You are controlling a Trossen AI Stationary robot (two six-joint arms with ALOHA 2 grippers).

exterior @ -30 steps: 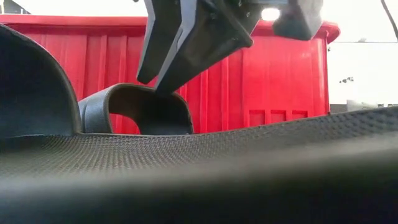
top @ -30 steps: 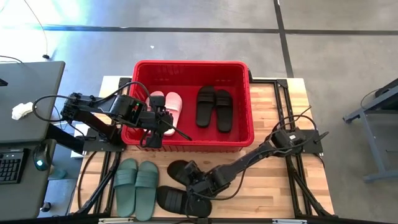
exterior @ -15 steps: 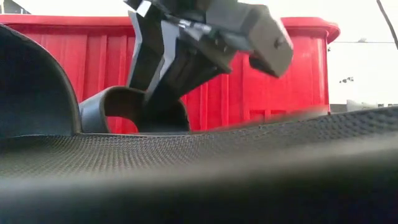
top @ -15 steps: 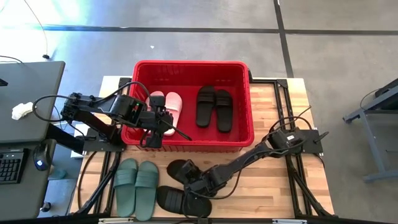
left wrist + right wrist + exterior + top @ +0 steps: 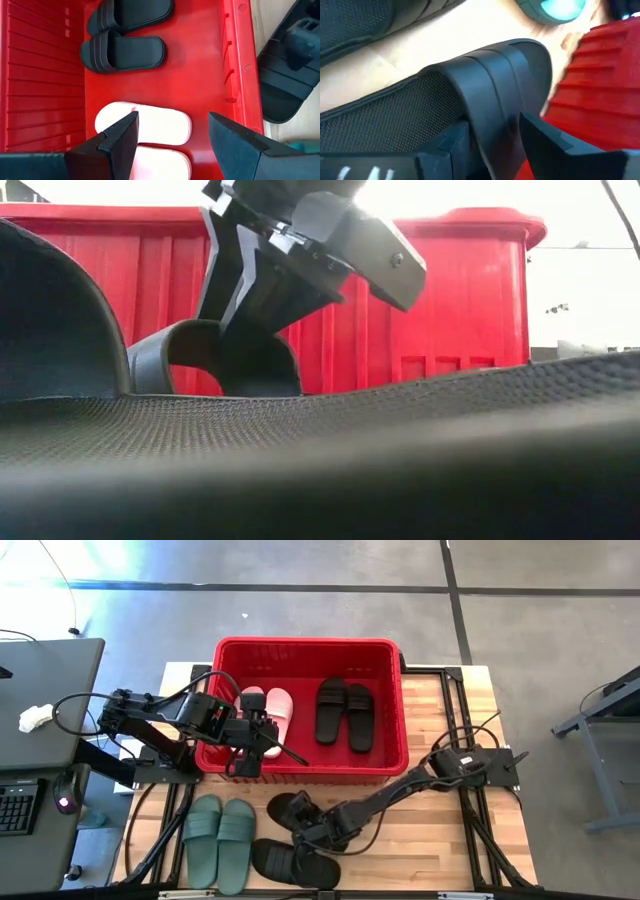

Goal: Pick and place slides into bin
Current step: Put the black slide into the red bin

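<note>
red bin point(image 5: 305, 648), pink slides point(image 5: 268, 708), green slides point(image 5: 221, 838).

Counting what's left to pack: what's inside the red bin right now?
Inside the red bin: a black pair of slides and a pale pink pair. The open left gripper, hovering over the pink pair, covers part of it.

Glossy ribbed plastic bin point(image 5: 305, 768); matt, textured-soled black slide point(image 5: 420, 107).

No text, label, brand, number or sign can be read in any view; pale marks on the right gripper point(image 5: 492, 150) stay illegible.
</note>
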